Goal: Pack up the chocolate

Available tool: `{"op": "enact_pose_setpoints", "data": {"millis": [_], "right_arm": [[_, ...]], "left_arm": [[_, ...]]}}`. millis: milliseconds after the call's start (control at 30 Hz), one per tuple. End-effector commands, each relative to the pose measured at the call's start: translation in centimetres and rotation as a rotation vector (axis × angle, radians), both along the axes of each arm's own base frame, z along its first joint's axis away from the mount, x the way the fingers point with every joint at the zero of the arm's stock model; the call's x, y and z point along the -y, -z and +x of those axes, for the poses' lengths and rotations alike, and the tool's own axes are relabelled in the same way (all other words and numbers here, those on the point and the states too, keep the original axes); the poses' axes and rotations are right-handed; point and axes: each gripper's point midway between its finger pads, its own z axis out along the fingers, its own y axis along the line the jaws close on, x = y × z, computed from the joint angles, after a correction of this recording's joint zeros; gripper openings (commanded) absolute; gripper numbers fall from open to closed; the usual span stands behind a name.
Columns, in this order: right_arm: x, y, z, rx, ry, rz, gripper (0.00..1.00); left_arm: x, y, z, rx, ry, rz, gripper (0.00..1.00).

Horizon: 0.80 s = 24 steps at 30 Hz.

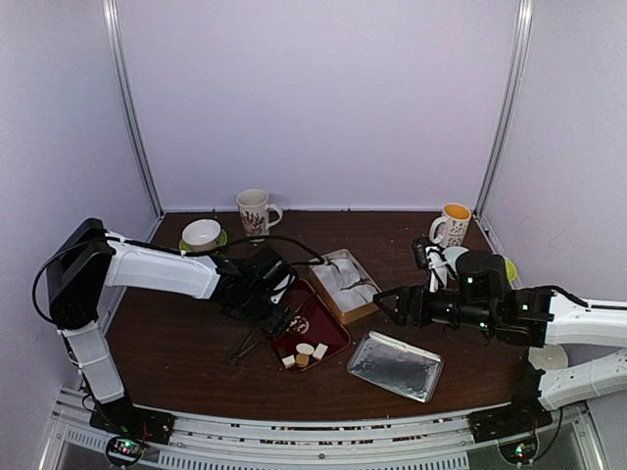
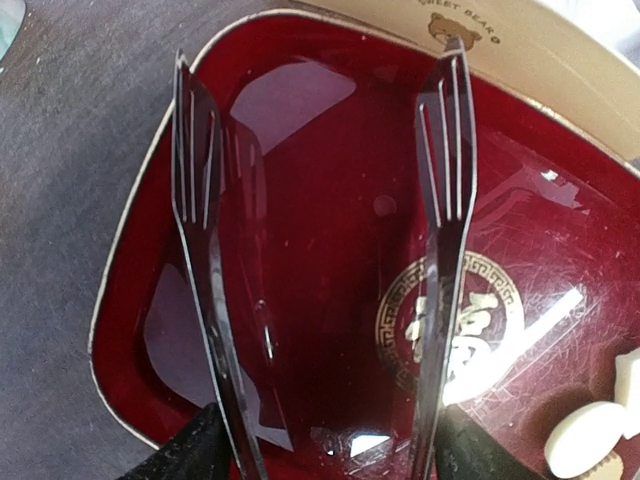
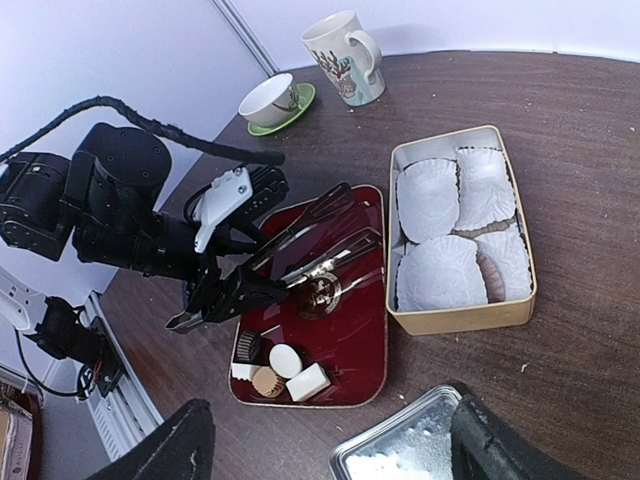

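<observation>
Several small chocolate pieces [image 3: 285, 365], cream-white, tan and one dark, sit clustered in the near corner of the red tray [image 3: 350, 320]. They also show in the top view as the chocolate [image 1: 305, 353] and at the left wrist view's lower right as the chocolate [image 2: 590, 437]. My left gripper [image 2: 320, 60] carries two fork-like metal fingers [image 2: 195, 170], spread apart over the tray's bare middle with nothing between them. The tan tin [image 3: 462, 320] with white paper liners lies just beyond the tray. My right gripper [image 3: 330, 400] hangs open to the right of the tin, holding nothing.
A silver metal tray [image 1: 395, 365] lies right of the red tray [image 1: 331, 333]. At the back stand a patterned mug [image 1: 255, 211], a white cup on a green saucer [image 1: 201, 235] and a mug with orange inside [image 1: 453, 225]. The enclosure's walls close off three sides.
</observation>
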Motion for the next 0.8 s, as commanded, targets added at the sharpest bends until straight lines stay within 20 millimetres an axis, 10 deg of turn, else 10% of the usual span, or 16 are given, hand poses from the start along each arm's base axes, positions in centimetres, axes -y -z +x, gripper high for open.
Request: {"op": "enact_pose_setpoints", "data": {"millis": [0,667,767], "right_arm": [[0.3,-0.8,0.4,0.028,0.016,-0.024,0.82],[-0.2,-0.6,0.4,0.025,0.000,-0.026,0.82],[-0.2,-0.7,0.4,0.026,0.001,-0.027,0.82]], "left_arm": [[-0.1,-1.1,-0.2,0.018,-0.023,-0.062,0.74],[-1.9,0.3,-3.0,-0.044,-0.003,-0.067,0.71],[-2.0,0.7,-3.1,-0.053,0.007,-0.049,0.59]]}}
